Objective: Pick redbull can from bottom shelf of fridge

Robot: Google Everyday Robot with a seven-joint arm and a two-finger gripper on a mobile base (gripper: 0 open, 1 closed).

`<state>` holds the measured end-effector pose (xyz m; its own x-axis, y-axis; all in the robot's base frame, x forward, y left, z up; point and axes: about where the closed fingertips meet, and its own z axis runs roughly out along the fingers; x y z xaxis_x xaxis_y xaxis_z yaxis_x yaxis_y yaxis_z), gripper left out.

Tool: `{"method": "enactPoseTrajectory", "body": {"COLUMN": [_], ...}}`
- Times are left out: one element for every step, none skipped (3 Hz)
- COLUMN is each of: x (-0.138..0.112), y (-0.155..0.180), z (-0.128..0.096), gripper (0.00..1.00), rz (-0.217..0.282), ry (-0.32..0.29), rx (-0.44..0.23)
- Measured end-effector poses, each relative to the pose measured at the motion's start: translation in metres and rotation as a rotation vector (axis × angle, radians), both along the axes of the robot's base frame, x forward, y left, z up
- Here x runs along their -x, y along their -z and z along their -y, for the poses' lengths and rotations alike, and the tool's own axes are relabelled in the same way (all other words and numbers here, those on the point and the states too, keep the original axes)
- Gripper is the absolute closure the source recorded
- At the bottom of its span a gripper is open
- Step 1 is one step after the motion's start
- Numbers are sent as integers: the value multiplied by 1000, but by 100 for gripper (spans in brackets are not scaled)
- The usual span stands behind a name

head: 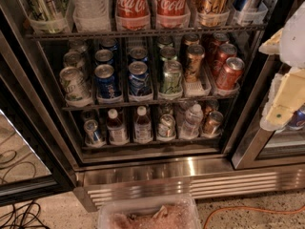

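Fridge (143, 168) interior, as I view it. The redbull can (93, 131) stands on the bottom shelf (152, 141). Two small bottles (116, 128) sit just right of the can. My gripper (281, 104) hangs far right of the can, higher up.

Blue and silver on the slim metal redbull can (93, 131), dark on the wire bottom shelf (147, 143), steel-grey on the vented fridge (190, 170), cream on the pincer (281, 104) at far right.

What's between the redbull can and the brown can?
Camera view: between redbull can and brown can stand two bottles, a silver can, a clear bottle. End effector hangs at the far right.
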<state>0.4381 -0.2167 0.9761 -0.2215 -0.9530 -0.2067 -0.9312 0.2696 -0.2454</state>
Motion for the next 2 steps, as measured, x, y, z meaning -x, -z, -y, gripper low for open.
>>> {"method": "enactPoseTrajectory", "body": {"x": [0,1], "y": [0,3], "z": [0,-3], "gripper": [0,0], "rz": [0,43], "ry": [0,15], "rx": [0,-20]}}
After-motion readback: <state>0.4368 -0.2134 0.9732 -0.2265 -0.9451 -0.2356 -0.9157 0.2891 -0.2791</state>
